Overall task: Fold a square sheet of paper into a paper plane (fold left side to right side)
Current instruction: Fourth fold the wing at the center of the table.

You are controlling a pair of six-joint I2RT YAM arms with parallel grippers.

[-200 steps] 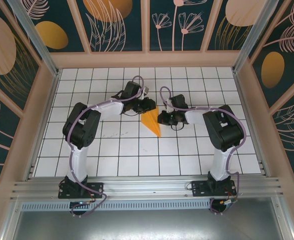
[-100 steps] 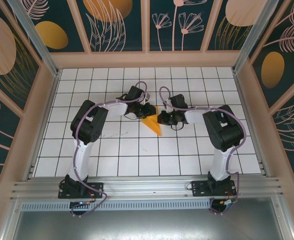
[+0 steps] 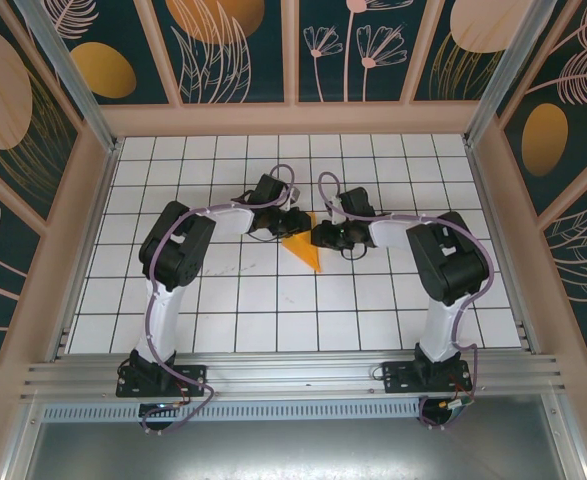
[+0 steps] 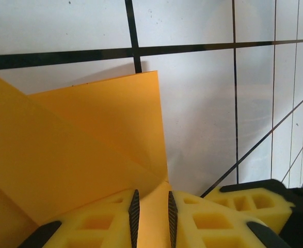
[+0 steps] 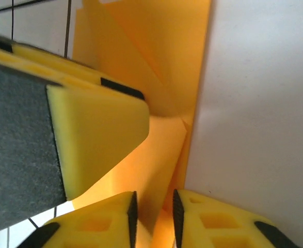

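Note:
The orange-yellow sheet of paper (image 3: 309,253) lies mid-table, folded into a narrow shape whose point faces the arms. My left gripper (image 3: 298,222) is at its far left corner and my right gripper (image 3: 319,236) at its right edge. In the left wrist view, creased layers of the paper (image 4: 89,134) run up into my left gripper (image 4: 153,193), whose pads stand apart with paper showing between them. In the right wrist view, a flap of the paper (image 5: 166,57) stands loosely in my right gripper (image 5: 154,193), whose jaws are apart. The left gripper's finger (image 5: 94,129) is close beside it.
The white tiled table (image 3: 273,300) has black grid lines and is fenced by wooden walls (image 3: 293,118) with orange ovals. An aluminium rail (image 3: 293,372) crosses the near edge by the arm bases. The two wrists nearly touch over the paper.
My left gripper moved down toward the table, and the paper looks about the same size. My right jaws have parted from shut.

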